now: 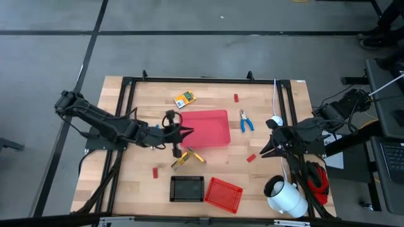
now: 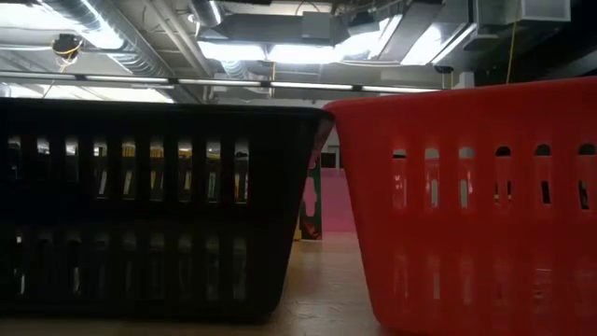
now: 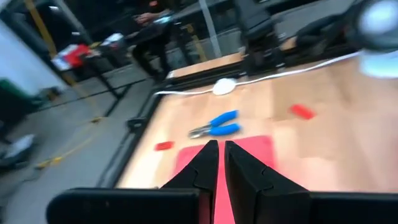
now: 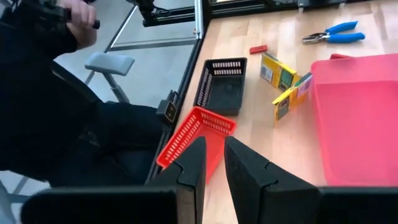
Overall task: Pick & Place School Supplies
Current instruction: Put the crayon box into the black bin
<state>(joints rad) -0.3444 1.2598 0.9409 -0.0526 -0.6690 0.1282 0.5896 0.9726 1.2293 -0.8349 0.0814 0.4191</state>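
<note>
The red tray (image 1: 208,128) lies mid-table. My left gripper (image 1: 187,133) (image 3: 221,149) hovers shut over the tray's left edge and holds nothing. My right gripper (image 1: 264,152) (image 4: 215,146) waits near the table's right side, part open and empty. One blue-handled pliers (image 1: 245,121) (image 3: 217,123) lies right of the tray; a second pliers (image 4: 333,34) lies left of it, under my left arm. Two yellow-and-green boxes (image 1: 187,157) (image 4: 285,84) sit at the tray's near left corner, and another box (image 1: 185,98) lies beyond the tray. Small red blocks (image 1: 250,157) (image 1: 237,98) (image 1: 155,171) are scattered on the wood.
A black tray (image 1: 187,188) and a red mesh basket (image 1: 223,192) stand at the near edge and fill the low view. A white roll (image 1: 284,195) sits at the near right corner. A white cable (image 1: 275,101) runs along the right side. A person (image 4: 43,93) sits beyond the table.
</note>
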